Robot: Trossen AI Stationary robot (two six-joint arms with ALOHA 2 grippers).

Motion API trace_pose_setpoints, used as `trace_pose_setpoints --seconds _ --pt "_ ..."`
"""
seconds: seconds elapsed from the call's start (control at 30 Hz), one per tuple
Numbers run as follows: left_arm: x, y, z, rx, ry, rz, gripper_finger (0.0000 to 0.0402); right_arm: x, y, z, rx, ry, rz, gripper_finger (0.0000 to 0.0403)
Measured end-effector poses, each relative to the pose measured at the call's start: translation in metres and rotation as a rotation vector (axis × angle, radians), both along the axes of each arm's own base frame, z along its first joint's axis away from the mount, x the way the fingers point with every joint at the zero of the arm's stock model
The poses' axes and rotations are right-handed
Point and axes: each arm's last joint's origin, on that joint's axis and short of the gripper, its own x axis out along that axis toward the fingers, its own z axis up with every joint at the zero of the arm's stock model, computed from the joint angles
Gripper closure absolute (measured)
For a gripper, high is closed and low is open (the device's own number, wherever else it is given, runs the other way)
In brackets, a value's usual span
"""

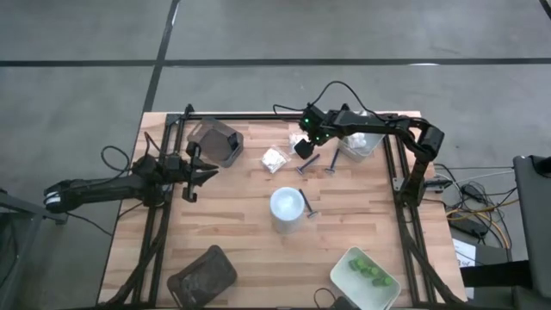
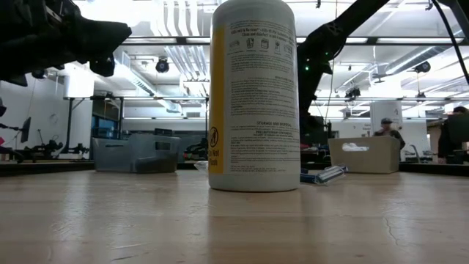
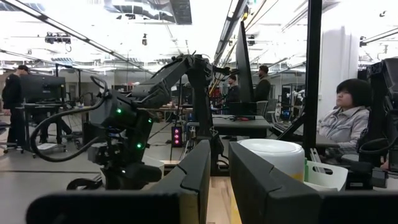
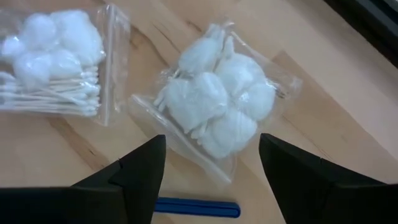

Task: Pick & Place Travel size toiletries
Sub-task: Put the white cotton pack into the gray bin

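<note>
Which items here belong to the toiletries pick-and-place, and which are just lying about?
Job:
- white packets
- second packet with swabs
- razors
- bottle
- green pieces
- right end effector, open above a packet

Lying about:
- dark trays
- cables

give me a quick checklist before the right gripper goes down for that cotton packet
1. Right gripper open: ok, fingers stand wide apart.
2. Packet between the fingers: ok, centred ahead of them.
3. Second packet out of the way: ok, lying apart to one side.
4. Blue razor handle near the fingers: not ok, may get caught.
5. Left gripper clear: ok, waits at the table's left.
6. Pale tray has room: cannot tell.
</note>
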Motion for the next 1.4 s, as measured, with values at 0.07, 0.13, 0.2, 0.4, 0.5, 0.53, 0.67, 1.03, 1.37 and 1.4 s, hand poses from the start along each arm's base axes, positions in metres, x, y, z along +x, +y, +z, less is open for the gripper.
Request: trace_pose_setpoints --seconds 0.07,0.13,0.2,0.4,0.5,0.53,0.67,1.03,1.37,1.4 --pt "0.000 0.000 0.000 0.000 0.000 0.000 0.0339 0.000 0.001 -0.001 0.001 0.003 0.001 0.0147" --pt "0.000 0.000 0.000 0.000 0.000 0.000 0.0339 0.000 0.001 -0.002 0.003 0.002 -0.004 0.0151" --pt "0.000 0.000 0.000 0.000 0.000 0.000 0.0339 -0.001 0.001 -0.004 0.002 -0.001 -0.007 0.0157" --pt "0.000 0.000 0.000 0.000 0.000 0.000 0.0339 0.000 0.005 -0.011 -0.011 -0.017 0.011 0.0171" --pt "0.000 0.000 0.000 0.000 0.000 0.000 0.0339 -0.002 0.009 -0.017 -0.022 0.000 0.056 0.0172" --pt "0.000 0.000 0.000 0.000 0.000 0.000 0.0339 -0.002 0.010 -0.019 -0.026 0.005 0.069 0.0170" --pt "0.000 0.000 0.000 0.000 0.000 0.000 0.0339 -0.007 0.012 -0.029 -0.031 0.009 0.079 0.0161" --pt "0.000 0.000 0.000 0.000 0.000 0.000 0.0339 -0.014 0.016 -0.045 -0.047 -0.007 0.073 0.0173" --pt "0.000 0.000 0.000 0.000 0.001 0.000 0.0339 -0.009 0.014 -0.041 -0.073 -0.047 0.074 0.0271" --pt "0.000 0.000 0.000 0.000 0.000 0.000 0.0339 -0.008 0.013 -0.039 -0.076 -0.053 0.074 0.0285"
